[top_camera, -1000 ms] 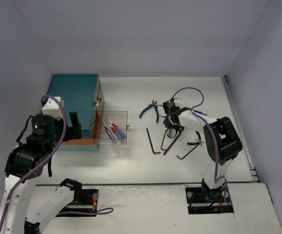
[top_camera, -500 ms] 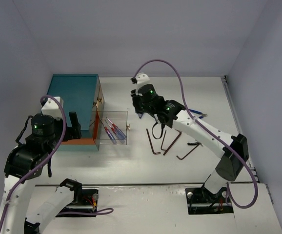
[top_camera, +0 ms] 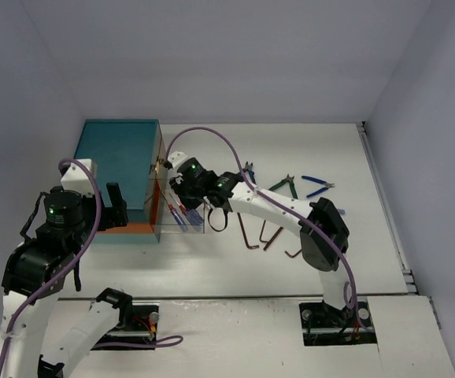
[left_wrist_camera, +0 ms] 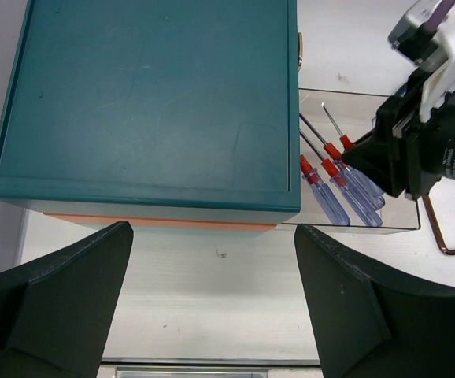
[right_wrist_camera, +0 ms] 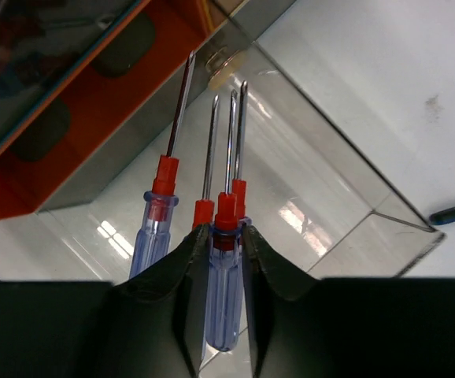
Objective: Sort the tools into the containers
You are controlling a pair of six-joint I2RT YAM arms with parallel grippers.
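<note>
- Fingers (right_wrist_camera: 157,315) of the right gripper (right_wrist_camera: 221,236) are clamping a screwdriver (right_wrist_camera: 223,315) by its blue handle; other screwdrivers (right_wrist_camera: 155,228) are lying beside them in the clear drawer (right_wrist_camera: 393,228);
- left gripper (left_wrist_camera: 212,315) is gaping wide.

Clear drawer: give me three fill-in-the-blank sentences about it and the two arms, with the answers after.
The right end effector is shut on a screwdriver with a ____ collar.
The clear drawer stands pulled ____ of the teal chest.
The left end effector is ____ and holds nothing.
Missing words: red; out; open.
</note>
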